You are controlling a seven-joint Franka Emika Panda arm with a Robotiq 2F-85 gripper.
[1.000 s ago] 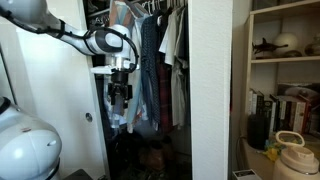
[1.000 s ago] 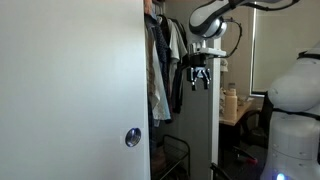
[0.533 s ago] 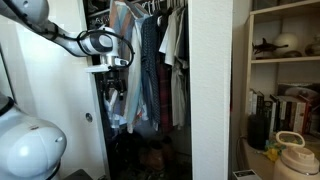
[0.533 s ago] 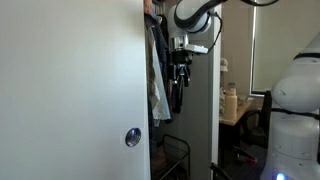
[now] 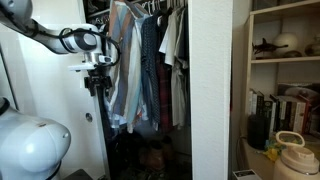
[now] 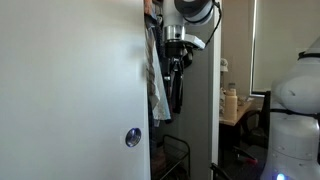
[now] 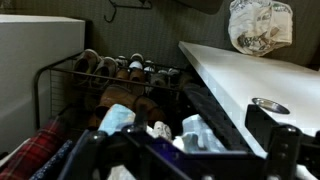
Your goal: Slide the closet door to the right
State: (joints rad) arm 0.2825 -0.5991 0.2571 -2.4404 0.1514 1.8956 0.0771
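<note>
Moved toward the door since the earlier frames, the gripper (image 5: 97, 85) is now seen just beside the free edge of the closet door (image 5: 60, 115), which stands at the left of the opening. The gripper is above the door's round finger pull (image 5: 87, 117); whether the edge is touched cannot be told. In the wrist view the fingers (image 7: 283, 148) are spread wide with nothing held between them. Hanging clothes (image 5: 140, 70) are seen further right, then a narrow white upright (image 5: 210, 90) and bookshelves (image 5: 285, 60).
</note>
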